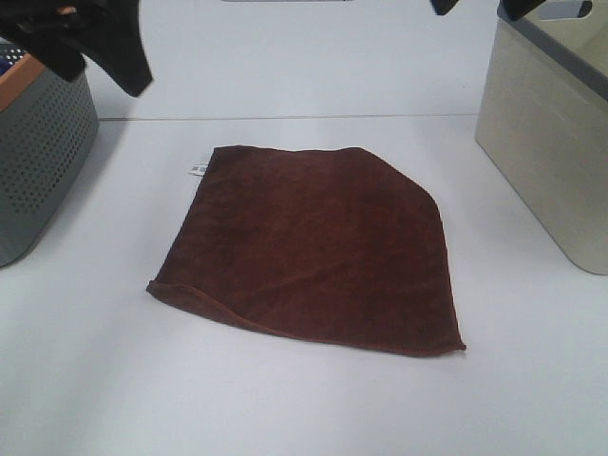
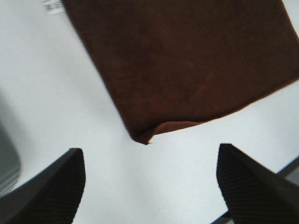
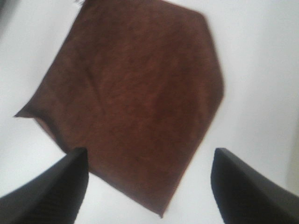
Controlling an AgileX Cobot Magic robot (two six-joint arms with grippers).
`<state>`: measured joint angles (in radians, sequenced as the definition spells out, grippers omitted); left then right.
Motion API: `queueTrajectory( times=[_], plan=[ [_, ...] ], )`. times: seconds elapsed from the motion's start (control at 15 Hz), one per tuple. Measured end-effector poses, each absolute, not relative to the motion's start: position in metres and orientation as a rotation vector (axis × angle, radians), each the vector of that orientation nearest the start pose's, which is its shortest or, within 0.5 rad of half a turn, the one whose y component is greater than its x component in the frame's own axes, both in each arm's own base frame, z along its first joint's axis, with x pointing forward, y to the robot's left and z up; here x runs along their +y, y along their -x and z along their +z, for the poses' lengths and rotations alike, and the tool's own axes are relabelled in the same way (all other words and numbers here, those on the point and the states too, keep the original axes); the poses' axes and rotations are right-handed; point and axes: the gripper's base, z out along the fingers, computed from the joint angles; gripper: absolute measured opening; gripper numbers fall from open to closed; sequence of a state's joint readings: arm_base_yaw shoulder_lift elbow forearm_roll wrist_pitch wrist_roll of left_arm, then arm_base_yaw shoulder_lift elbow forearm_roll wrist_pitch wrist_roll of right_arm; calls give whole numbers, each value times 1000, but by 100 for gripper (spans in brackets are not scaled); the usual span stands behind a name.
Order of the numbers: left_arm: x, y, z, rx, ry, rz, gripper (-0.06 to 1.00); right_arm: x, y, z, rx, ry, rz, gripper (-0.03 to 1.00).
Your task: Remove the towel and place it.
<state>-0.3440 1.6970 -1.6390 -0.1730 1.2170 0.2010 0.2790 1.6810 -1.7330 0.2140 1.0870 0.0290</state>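
Both grippers, left gripper and right gripper, are hanging wide open, holding nothing; the towel is lying mid-frame on the table, both arms cropped at the top edge.

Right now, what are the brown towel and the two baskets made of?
The towel looks like soft plush cloth: fuzzy, matte, with a stitched hem. The grey basket seems to be plastic, dotted with small holes. The beige basket looks like smooth, matte plastic, though I can't be sure.
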Motion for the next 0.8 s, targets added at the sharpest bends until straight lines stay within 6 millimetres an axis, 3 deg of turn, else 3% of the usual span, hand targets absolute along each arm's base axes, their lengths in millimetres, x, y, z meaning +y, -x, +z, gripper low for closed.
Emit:
queueTrajectory(
  times=[0.2,0.4,0.53,0.6,0.8],
  plan=[
    [-72,-334,367,2661,-410,-100,74,94,-342,401,2465,154,135,64],
    [-9,-324,390,2619,-168,-21,74,71,-340,411,2424,60,14,64],
    [31,-316,398,2597,-34,34,74,33,-346,410,2434,-98,39,64],
    [38,-311,402,2584,-15,40,74,22,-347,411,2434,-129,59,64],
    [35,-285,405,2576,-18,28,74,24,-330,411,2445,-113,137,64]
  ],
)
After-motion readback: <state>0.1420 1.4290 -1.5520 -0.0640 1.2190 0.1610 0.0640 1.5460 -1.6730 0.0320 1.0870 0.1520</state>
